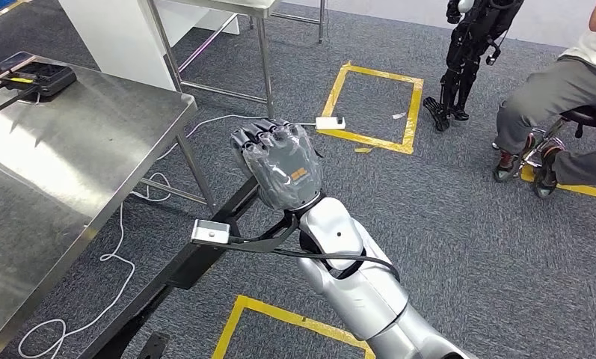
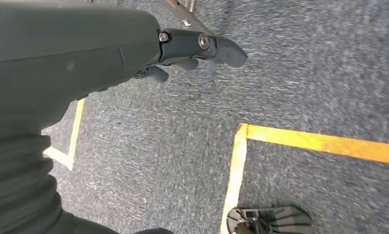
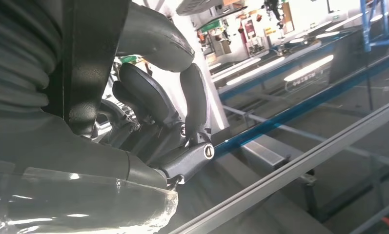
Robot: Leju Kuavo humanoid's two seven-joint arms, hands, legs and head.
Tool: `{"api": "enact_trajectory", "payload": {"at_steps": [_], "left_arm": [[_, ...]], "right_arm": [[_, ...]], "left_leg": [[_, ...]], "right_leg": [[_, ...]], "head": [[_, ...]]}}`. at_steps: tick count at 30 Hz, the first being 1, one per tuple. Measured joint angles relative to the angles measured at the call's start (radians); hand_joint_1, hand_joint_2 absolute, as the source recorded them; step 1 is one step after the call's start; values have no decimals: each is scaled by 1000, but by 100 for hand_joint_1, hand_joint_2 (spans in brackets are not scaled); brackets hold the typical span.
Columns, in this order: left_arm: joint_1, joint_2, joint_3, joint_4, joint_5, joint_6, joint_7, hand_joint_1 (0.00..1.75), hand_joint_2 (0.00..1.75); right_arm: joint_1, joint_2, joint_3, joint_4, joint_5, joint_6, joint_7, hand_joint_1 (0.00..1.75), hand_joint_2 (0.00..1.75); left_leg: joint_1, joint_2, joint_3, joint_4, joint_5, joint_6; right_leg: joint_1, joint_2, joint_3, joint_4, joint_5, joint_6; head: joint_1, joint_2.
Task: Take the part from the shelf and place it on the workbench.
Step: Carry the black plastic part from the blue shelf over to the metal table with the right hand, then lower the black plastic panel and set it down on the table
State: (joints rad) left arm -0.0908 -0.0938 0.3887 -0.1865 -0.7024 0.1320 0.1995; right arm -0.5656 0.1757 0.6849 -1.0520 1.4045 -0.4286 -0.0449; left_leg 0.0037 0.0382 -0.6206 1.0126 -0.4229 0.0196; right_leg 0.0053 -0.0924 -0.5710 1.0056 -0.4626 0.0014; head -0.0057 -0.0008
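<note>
Head view: nearest the camera, the silver right arm rises from the lower edge, and its right hand, grey under a clear plastic cover, is clenched into a fist above the grey speckled carpet floor; whether it encloses the part cannot be told, and the right wrist view, where the dark fingers curl inward, does not settle it. To the left stands the stainless-steel workbench, bearing a black handheld controller at its far end. Yellow tape squares mark the floor beyond the hand and nearer the camera. Farther off, a seated person's legs and a small black humanoid figure stand near each other. Left wrist view: the left hand hangs over the carpet, fingers loosely released, grasping nothing.
</note>
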Motion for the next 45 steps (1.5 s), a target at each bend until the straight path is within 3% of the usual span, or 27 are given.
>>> {"api": "enact_trajectory", "payload": {"at_steps": [3, 5, 7, 8, 9, 11, 13, 15, 16, 18, 20, 21, 23, 25, 26, 28, 29, 31, 33, 35, 37, 38, 39, 41, 42, 44, 45], "left_arm": [[-4, -1, 0, 0, -4, 1, 0, 0, 175], [-9, -1, 1, 0, -6, 1, 0, 0, 175], [-10, -1, 1, 0, -7, 2, 0, 0, 175], [-9, -1, 1, 0, -7, 2, 0, 0, 175], [-9, -1, 1, 0, -8, 2, 0, 0, 175], [-9, -1, 2, 0, -9, 1, 0, 0, 175], [-8, -1, 3, 0, -13, 1, 0, 0, 175], [-4, -1, 4, 0, -17, 0, 0, 0, 175], [-2, -1, 4, 0, -18, 0, 0, 0, 175], [0, -1, 4, 0, -19, 0, 0, 0, 175], [-3, -2, 3, 0, -19, 0, 0, 0, 175], [-3, -2, 3, 0, -19, 0, 0, 0, 175], [-2, -2, 4, 0, -20, -1, 0, 0, 175], [-1, -1, 4, 0, -22, -1, 0, 0, 175], [-2, -1, 4, 0, -25, -1, 0, 0, 175], [-4, 0, 4, 0, -33, -1, 0, 0, 175], [-5, 0, 4, 0, -36, -1, 0, 0, 175], [-5, 0, 3, 0, -40, -1, 1, 0, 175], [-6, -1, 4, 0, -40, -1, 2, 0, 175], [-10, -2, 4, -1, -40, -1, 3, 0, 175], [-11, -2, 4, -1, -40, -2, 3, 0, 175], [-10, -2, 4, 0, -40, -3, 3, 0, 175], [-9, -2, 4, 0, -41, -4, 3, 0, 175], [-8, -2, 3, 0, -45, -7, 3, 0, 175], [-9, -2, 3, 0, -48, -8, 3, 0, 175], [-7, -2, 3, 0, -54, -9, 3, 0, 175], [-5, -2, 3, 0, -56, -9, 3, 0, 175]], "right_arm": [[-1, 1, -2, -4, 3, 1, 1, 175, 175], [2, -5, -4, -5, 4, 2, 2, 175, 175], [8, -12, -6, -5, 6, 4, 3, 175, 175], [9, -13, -6, -5, 7, 4, 3, 175, 175], [9, -14, -6, -5, 8, 4, 3, 175, 175], [8, -14, -6, -5, 8, 4, 3, 175, 175], [6, -13, -6, -5, 7, 4, 5, 175, 175], [5, -11, -5, -5, 7, 3, 6, 175, 175], [4, -8, -5, -5, 7, 3, 6, 175, 175], [2, -3, -5, -5, 7, 3, 6, 175, 175], [2, -2, -5, -5, 7, 2, 6, 175, 175], [3, -2, -5, -5, 8, 2, 7, 175, 175], [5, -2, -5, -3, 12, 1, 9, 175, 175], [4, -2, -5, -3, 16, 0, 11, 175, 175], [4, -2, -5, -3, 16, 0, 12, 175, 175], [2, -2, -5, -3, 16, -1, 12, 175, 175], [2, -2, -5, -3, 16, -1, 12, 175, 175], [1, 0, -5, -3, 15, -1, 12, 175, 175], [0, 2, -5, -3, 15, -1, 12, 175, 175], [3, -2, -6, -2, 14, -2, 13, 175, 175], [9, -10, -6, 0, 14, -2, 14, 175, 175], [12, -12, -6, 0, 14, -2, 14, 175, 175], [14, -13, -5, 0, 15, -2, 14, 175, 175], [14, -14, -5, 0, 15, -2, 14, 175, 175], [14, -14, -5, 0, 16, -2, 14, 175, 175], [14, -15, -6, 0, 16, -2, 14, 175, 175], [14, -15, -6, 0, 17, -2, 14, 175, 175]], "left_leg": [[6, -26, 13, -19, 12, 20], [8, -47, 14, -20, 14, 26], [7, -73, 13, -20, 14, 27], [7, -86, 13, -19, 13, 27], [8, -99, 15, -19, 13, 26], [6, -124, 16, -16, 11, 20], [5, -141, 11, -13, 9, 9], [8, -151, 6, -13, 9, -4], [12, -148, 3, -10, 7, -10], [13, -109, -19, 36, -22, -19], [14, -64, -80, 157, -81, -25], [15, -56, -115, 222, -105, -28], [18, -50, -148, 271, -104, -30], [18, -33, -102, 172, -41, -28], [14, -9, -64, 99, -13, -25], [6, 21, -15, 9, 14, -15], [1, 23, -10, -3, 12, -10], [1, 0, -11, -8, 15, 2], [5, -19, -6, -14, 20, 16], [8, -41, -4, -16, 22, 26], [7, -67, -4, -15, 22, 30], [7, -80, -4, -15, 22, 30], [7, -94, -3, -15, 22, 30], [7, -121, -1, -14, 22, 26], [6, -133, -2, -12, 21, 23], [4, -150, -5, -10, 20, 13], [4, -157, -7, -10, 21, 7]], "right_leg": [[-3, 45, -25, 63, -35, 7], [-7, 79, -88, 194, -90, 0], [-10, 86, -139, 288, -117, 5], [-12, 88, -139, 280, -106, 13], [-15, 92, -118, 230, -79, 23], [-22, 118, -51, 84, -17, 38], [-26, 136, -15, 8, 10, 35], [-23, 128, -13, 2, 13, 21], [-24, 122, -11, 0, 15, 13], [-27, 106, -4, -8, 18, -1], [-24, 86, 0, -11, 16, -12], [-22, 75, 1, -11, 14, -15], [-19, 54, 2, -10, 11, -18], [-18, 36, 5, -10, 7, -17], [-15, 28, 8, -10, 4, -14], [-6, 13, 12, -10, -3, -5], [-3, 6, 14, -10, -6, -1], [-1, -6, 14, -9, -11, 8], [-3, 26, -1, 28, -33, 12], [-7, 72, -57, 146, -84, 4], [-8, 85, -126, 273, -126, 2], [-8, 87, -142, 295, -126, 7], [-10, 89, -134, 269, -108, 15], [-16, 115, -73, 128, -45, 31], [-20, 131, -41, 59, -16, 33], [-23, 151, -11, 0, 9, 26], [-21, 144, -9, 0, 11, 20]], "head": [[3, 0], [6, 0], [8, 0], [9, 0], [9, 0], [9, 0], [8, 0], [7, 0], [6, 0], [3, 0], [-1, 0], [-1, 0], [-2, 0], [-2, 0], [-2, 0], [0, 0], [1, 0], [3, 0], [4, 0], [7, 0], [9, 0], [9, 0], [9, 0], [10, 0], [10, 0], [9, 0], [8, 0]]}}
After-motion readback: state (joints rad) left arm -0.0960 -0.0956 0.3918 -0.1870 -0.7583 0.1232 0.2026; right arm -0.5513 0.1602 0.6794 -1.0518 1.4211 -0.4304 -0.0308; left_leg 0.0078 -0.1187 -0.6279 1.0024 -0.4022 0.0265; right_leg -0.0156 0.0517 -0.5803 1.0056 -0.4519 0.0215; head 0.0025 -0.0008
